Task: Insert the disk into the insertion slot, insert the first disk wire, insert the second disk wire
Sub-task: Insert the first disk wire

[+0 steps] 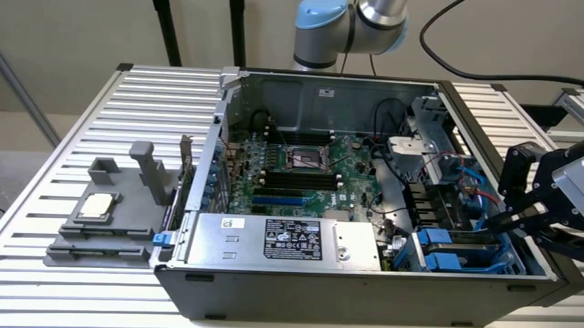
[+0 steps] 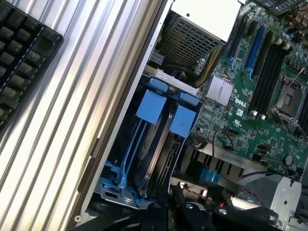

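The disk (image 2: 160, 144) stands edge-on inside the insertion slot (image 2: 114, 174), a blue plastic cage in the corner of the open computer case. The bright blue tabs (image 2: 151, 103) of its carrier frame face out. In the exterior view the same cage (image 1: 476, 254) sits at the case's near corner on the exterior view's right. My black gripper (image 1: 490, 222) reaches into the case just behind the cage. Its fingers (image 2: 155, 211) are shut close to the disk's rear end, beside thin red and blue wires (image 1: 472, 191). I cannot make out anything between the fingers.
A silver labelled power-supply box (image 1: 283, 239) lies along the case's front wall, with the green motherboard (image 1: 301, 171) behind it. A grey holder block with a square chip (image 1: 98, 217) rests on the ribbed metal table (image 1: 155, 96). A black keyboard (image 2: 21, 53) lies in front of the case.
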Available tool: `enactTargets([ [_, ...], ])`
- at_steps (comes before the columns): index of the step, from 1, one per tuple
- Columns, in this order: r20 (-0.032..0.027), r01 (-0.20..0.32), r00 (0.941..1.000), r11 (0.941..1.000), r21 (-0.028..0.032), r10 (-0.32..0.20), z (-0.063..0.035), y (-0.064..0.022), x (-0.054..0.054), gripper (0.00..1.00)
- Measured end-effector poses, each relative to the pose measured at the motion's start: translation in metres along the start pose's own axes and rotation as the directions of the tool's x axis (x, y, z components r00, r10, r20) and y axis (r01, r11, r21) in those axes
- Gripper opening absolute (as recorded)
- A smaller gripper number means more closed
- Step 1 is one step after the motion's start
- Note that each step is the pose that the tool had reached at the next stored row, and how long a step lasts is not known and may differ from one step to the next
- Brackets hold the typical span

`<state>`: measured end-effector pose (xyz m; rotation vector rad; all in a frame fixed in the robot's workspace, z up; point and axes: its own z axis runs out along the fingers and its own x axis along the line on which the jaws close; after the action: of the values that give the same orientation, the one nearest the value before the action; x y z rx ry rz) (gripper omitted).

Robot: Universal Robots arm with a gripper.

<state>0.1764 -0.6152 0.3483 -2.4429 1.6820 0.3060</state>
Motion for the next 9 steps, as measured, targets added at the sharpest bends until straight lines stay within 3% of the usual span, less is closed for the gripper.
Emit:
enactTargets([
  [6,-0.0005,0.000,1.0000,1.0000,0.0012,0.000,-0.0022,0.0204,-0.009,0.16],
  [9,-0.0007,-0.017,0.9999,0.9998,0.0055,0.017,-0.0018,0.0237,-0.010,0.16],
])
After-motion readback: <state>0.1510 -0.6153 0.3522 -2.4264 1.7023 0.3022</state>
